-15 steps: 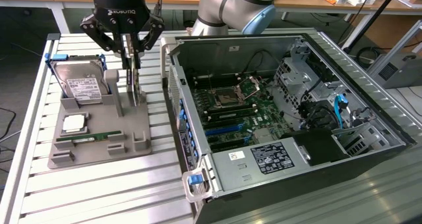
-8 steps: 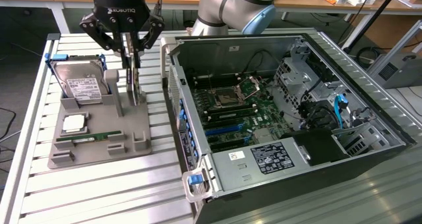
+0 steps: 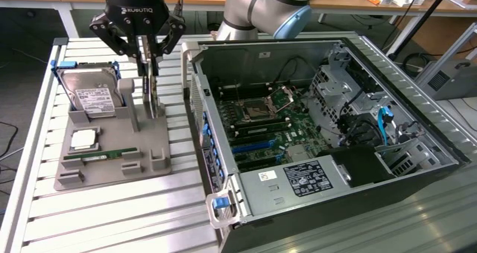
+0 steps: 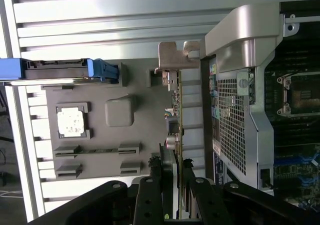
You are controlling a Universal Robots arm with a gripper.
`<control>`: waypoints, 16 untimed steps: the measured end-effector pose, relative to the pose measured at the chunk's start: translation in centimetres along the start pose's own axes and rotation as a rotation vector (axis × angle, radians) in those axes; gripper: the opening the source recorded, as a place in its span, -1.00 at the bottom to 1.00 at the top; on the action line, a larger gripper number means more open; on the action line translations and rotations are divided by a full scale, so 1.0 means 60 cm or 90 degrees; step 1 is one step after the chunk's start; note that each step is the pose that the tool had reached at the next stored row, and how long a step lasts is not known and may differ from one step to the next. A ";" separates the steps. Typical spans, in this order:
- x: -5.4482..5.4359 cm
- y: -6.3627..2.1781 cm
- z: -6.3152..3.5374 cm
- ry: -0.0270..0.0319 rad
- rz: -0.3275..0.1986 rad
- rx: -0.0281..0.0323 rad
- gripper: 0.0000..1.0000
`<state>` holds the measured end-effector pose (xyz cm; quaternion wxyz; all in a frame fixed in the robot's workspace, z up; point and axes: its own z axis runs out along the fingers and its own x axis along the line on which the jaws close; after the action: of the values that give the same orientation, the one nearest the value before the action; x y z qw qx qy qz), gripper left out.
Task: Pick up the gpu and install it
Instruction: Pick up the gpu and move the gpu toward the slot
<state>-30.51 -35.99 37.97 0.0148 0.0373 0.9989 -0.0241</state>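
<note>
The gpu [image 3: 154, 96] is a thin dark card standing on edge over the grey parts tray [image 3: 111, 177], between the hard drive and the open computer case. My gripper [image 3: 148, 68] comes down from above and is shut on the card's upper edge. In the wrist view the gpu [image 4: 175, 115] runs edge-on away from my gripper [image 4: 176, 172], with one black finger [image 4: 166, 167] on each side and its silvery bracket [image 4: 172, 55] at the far end. I cannot tell whether its lower edge still touches the tray's stand.
On the tray lie a hard drive [image 3: 91, 94] in a blue caddy, a processor chip [image 3: 84, 139] and a green memory stick [image 3: 100, 153]. The open computer case [image 3: 387, 74] stands at the exterior view's right, motherboard [image 3: 272, 116] and blue expansion slots [image 3: 249, 147] exposed. Its wall [image 4: 235, 115] is close beside the card.
</note>
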 end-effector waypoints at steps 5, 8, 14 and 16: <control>0.000 0.000 -0.004 0.0000 0.000 0.0000 -0.47; 0.000 0.000 -0.006 0.0000 0.000 0.0000 -0.47; -0.001 -0.001 -0.017 0.0000 0.000 0.0000 -0.47; -0.001 -0.001 -0.022 0.0000 0.000 0.0000 -0.47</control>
<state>-30.51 -35.99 39.28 0.0148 0.0373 0.9989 -0.0241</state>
